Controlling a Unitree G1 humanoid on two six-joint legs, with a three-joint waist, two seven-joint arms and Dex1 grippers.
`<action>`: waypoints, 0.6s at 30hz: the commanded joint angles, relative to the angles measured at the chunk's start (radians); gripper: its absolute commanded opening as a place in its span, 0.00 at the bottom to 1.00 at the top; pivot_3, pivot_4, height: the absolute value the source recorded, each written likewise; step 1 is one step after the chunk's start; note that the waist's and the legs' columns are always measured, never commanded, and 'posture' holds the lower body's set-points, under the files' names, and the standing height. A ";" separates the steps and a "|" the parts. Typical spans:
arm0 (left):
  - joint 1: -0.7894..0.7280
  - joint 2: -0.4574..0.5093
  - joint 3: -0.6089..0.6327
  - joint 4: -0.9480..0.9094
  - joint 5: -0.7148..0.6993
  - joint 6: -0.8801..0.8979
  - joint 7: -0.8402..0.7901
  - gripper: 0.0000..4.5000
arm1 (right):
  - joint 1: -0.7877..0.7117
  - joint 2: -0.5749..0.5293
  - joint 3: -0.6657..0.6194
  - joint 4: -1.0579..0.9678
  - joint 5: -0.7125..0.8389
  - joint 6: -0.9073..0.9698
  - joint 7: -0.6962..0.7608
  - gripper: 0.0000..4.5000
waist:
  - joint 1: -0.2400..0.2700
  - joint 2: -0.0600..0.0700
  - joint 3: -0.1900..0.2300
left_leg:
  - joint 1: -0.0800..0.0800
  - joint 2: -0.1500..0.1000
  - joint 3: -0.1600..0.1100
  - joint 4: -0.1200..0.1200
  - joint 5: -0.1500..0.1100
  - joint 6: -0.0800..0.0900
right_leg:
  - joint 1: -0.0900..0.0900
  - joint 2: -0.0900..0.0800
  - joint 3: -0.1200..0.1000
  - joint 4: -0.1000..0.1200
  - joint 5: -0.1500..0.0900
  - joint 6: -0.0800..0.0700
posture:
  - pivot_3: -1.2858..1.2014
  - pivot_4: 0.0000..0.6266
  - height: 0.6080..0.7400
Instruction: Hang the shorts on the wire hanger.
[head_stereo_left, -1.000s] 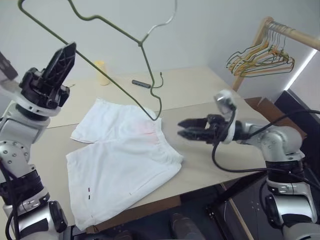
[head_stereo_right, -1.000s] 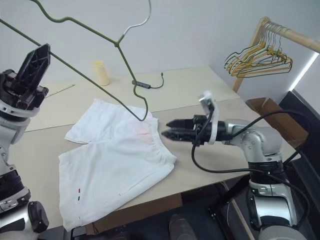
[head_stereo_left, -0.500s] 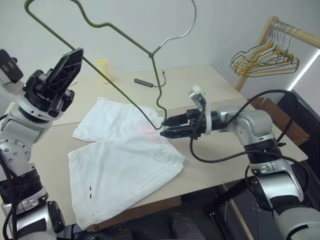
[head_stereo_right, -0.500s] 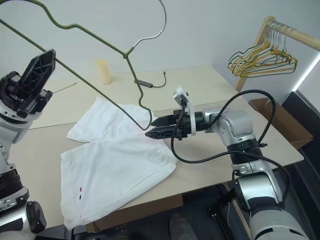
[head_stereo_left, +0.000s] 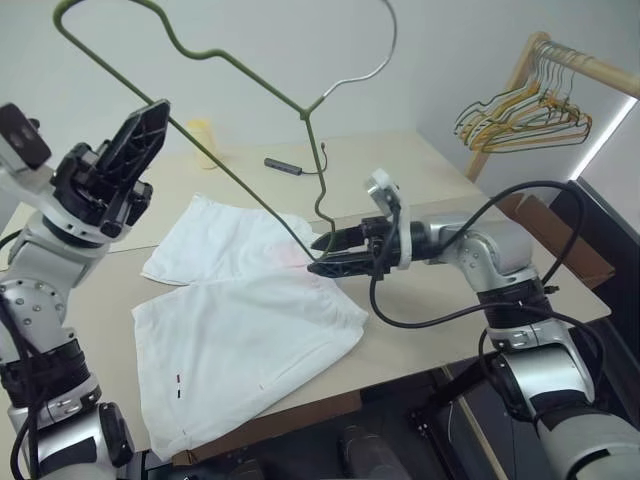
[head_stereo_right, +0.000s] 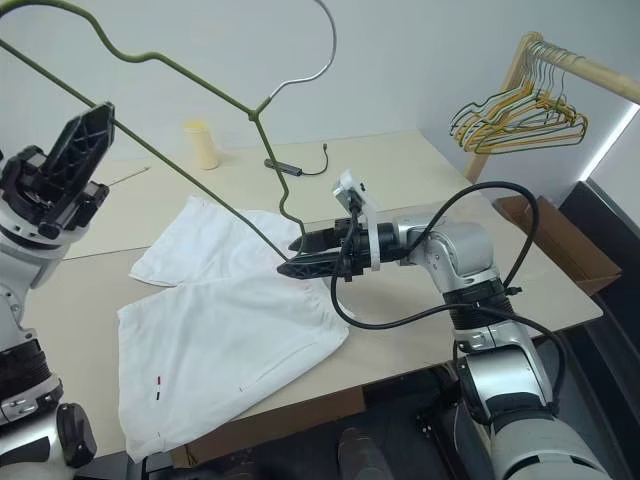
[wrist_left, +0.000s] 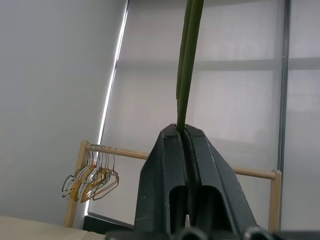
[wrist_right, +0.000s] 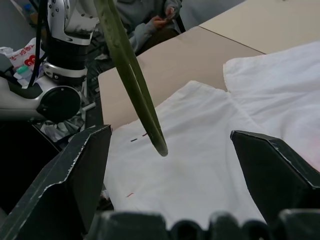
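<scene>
- Left eye view, leftmost: left claw (head_stereo_left: 140, 125) raised, fingers pressed together, pinching the wire hanger (head_stereo_left: 240, 190) on its long bar; hanger in the air, tilted, lower corner hanging down toward the waistband.
- Centre: the shorts (head_stereo_left: 240, 310) lie flat and spread on the table (head_stereo_left: 420, 170); no part threaded on the hanger. Judged: hanger pickup done, hanging not yet begun.
- Right: right claw (head_stereo_left: 322, 254) spread wide, holding nothing, well above the waistband beside the hanger's corner.
- Far right: other hangers (head_stereo_left: 525, 115) on a rack, cut off at the frame edge.
</scene>
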 joint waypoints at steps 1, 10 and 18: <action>-0.006 -0.005 0.004 -0.023 0.001 -0.022 -0.003 0.00 | -0.041 0.009 -0.037 -0.005 0.006 -0.015 -0.007 0.91 | 0.000 0.000 0.000 | 0.000 0.000 0.000 0.000 0.000 0.000 | 0.000 0.000 0.000 0.000 0.000 0.000 | 0.45 0.00 1.00; -0.002 -0.026 -0.006 -0.024 0.024 -0.029 -0.008 0.00 | -0.051 0.017 -0.041 0.000 0.011 -0.009 -0.007 0.21 | 0.000 0.000 0.000 | 0.000 0.000 0.000 0.000 0.000 0.000 | 0.000 0.000 0.000 0.000 0.000 0.000 | 0.45 0.00 1.00; 0.009 -0.029 -0.027 -0.006 0.068 -0.047 0.010 0.00 | -0.047 0.028 -0.054 0.002 0.003 -0.026 -0.011 0.00 | -0.002 0.000 0.000 | 0.000 0.000 0.000 0.000 0.000 0.000 | 0.000 0.000 0.000 0.000 0.000 0.000 | 0.45 0.00 1.00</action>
